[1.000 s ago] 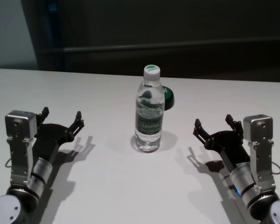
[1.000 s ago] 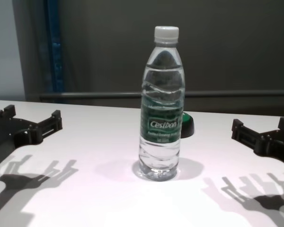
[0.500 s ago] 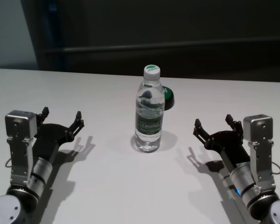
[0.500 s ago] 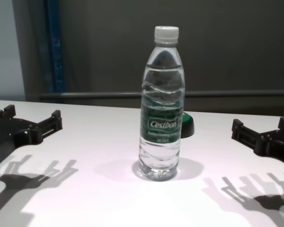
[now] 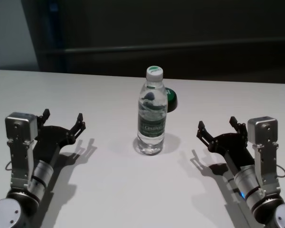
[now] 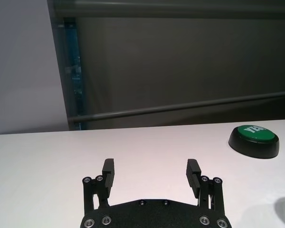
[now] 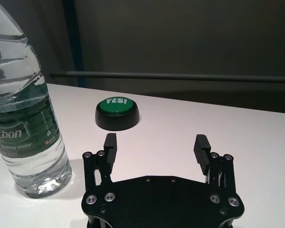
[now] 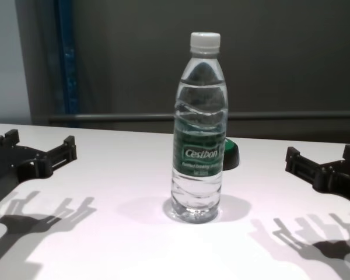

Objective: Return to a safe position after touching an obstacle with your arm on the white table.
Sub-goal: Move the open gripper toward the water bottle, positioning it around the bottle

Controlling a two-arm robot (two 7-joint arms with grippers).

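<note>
Bottle stands upright on the table, between and well apart from both grippers. Left gripper and right gripper hover low, fingers spread wide, holding nothing.

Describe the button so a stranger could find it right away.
On the white table, find the upright water bottle midway between the two grippers. Just behind it sits the button: a low black dome with a green top reading "YES!", far shorter than the bottle.
</note>
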